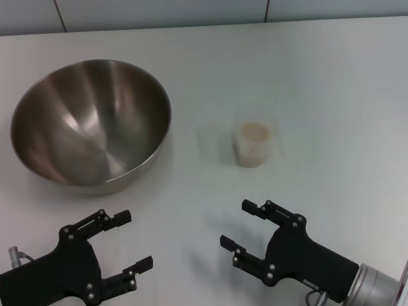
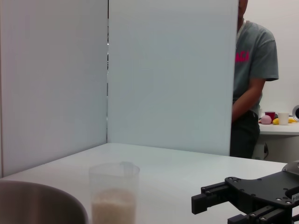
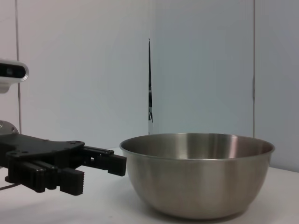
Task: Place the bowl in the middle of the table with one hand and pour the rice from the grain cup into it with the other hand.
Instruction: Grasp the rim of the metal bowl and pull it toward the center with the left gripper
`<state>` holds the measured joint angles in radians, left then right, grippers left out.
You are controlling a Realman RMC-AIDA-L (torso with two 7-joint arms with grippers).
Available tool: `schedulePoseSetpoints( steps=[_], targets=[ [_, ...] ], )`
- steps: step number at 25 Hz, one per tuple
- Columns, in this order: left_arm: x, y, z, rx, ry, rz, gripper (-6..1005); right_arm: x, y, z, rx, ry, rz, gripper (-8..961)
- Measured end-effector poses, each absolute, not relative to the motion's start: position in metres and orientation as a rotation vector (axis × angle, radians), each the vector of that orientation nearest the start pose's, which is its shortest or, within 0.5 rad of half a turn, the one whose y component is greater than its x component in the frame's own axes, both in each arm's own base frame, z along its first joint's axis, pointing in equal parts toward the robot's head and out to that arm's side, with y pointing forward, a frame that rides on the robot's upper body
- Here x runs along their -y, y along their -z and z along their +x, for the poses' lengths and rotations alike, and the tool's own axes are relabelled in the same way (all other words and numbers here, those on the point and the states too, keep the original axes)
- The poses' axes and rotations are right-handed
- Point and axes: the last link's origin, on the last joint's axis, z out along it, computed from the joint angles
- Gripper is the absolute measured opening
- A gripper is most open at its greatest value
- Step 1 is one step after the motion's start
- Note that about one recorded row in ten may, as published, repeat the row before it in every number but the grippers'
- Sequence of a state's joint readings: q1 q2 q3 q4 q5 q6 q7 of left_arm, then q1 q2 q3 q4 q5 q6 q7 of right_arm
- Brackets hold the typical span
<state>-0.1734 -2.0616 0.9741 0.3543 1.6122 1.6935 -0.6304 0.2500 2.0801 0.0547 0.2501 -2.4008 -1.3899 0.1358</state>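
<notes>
Two grippers, jaws spread, empty; left gripper [image 1: 125, 240] sits nearest the bowl [image 1: 91, 121]; right gripper [image 1: 245, 224] sits nearest the grain cup [image 1: 254, 145], itself right of that bowl.

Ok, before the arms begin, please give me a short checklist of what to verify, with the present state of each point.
1. Left pincer is open and free: ok, its fingers are spread, nothing between them.
2. Right pincer is open and free: ok, also spread and holding nothing.
3. Bowl is in the middle of the table: not ok, it stands on the robot's left side, in front of the left pincer.
4. Bowl is upright and holds nothing: ok.
5. Grain cup stands upright with rice inside: ok, the rice fills only the lower part in the left wrist view.
6. Cup is apart from the bowl: ok, bare table lies between them.
</notes>
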Motion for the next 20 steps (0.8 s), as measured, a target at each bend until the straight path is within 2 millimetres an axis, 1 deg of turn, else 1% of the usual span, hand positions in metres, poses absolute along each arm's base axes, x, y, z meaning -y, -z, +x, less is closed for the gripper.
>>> schedulePoseSetpoints(
  steps=[9,12,14,17,18,19,20],
  targets=[
    [-0.189,0.040,-0.319,0.268,0.932,-2.602,782,-0.181,0.118,0.289,-0.315,-0.872,-2.378,684],
    [-0.193,0.035,-0.320,0.287,0.941,-2.558,782,-0.181,0.118,0.289,-0.315,-0.872,-2.379,684],
    [-0.198,0.025,-0.322,0.331,0.974,-2.467,782,-0.182,0.118,0.289,-0.314,-0.872,-2.377,683],
    [-0.207,0.003,-0.325,0.392,1.052,-2.306,783,-0.182,0.117,0.290,-0.312,-0.870,-2.375,683],
    [-0.215,-0.011,-0.326,0.459,1.113,-2.207,783,-0.183,0.117,0.289,-0.309,-0.870,-2.375,683],
    [-0.215,-0.011,-0.326,0.459,1.113,-2.207,783,-0.183,0.117,0.289,-0.309,-0.870,-2.375,683],
    [-0.222,-0.019,-0.327,0.520,1.151,-2.148,783,-0.183,0.117,0.289,-0.307,-0.870,-2.375,683]
  ],
)
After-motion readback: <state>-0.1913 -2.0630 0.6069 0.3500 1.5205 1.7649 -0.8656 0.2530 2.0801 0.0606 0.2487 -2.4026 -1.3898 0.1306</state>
